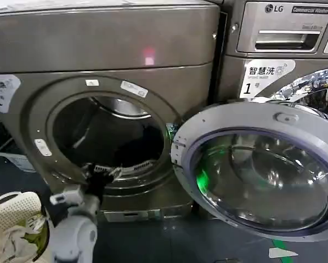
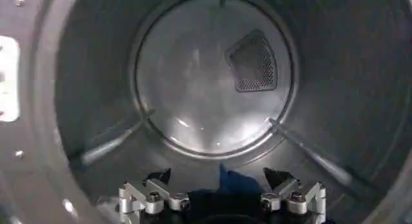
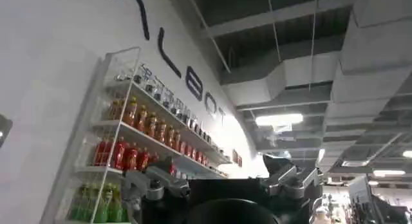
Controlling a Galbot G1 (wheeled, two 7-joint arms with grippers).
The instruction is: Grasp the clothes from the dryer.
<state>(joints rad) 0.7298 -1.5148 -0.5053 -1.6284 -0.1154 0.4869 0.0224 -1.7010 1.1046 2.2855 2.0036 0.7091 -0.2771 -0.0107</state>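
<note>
The dryer is a bronze-grey front-loader with its round porthole open and a pink light on its front. My left gripper reaches over the lower rim of the porthole. In the left wrist view the left gripper is open inside the steel drum, its fingers spread wide. A fold of the dark navy-blue clothes lies on the drum floor between them. My right gripper is parked away from the dryer, pointing up at a ceiling, open and holding nothing.
The dryer's round glass door hangs open to the right, in front of a silver LG machine. A white basket with white and light green cloth stands on the floor at the lower left. A shelf of bottles is on a white wall.
</note>
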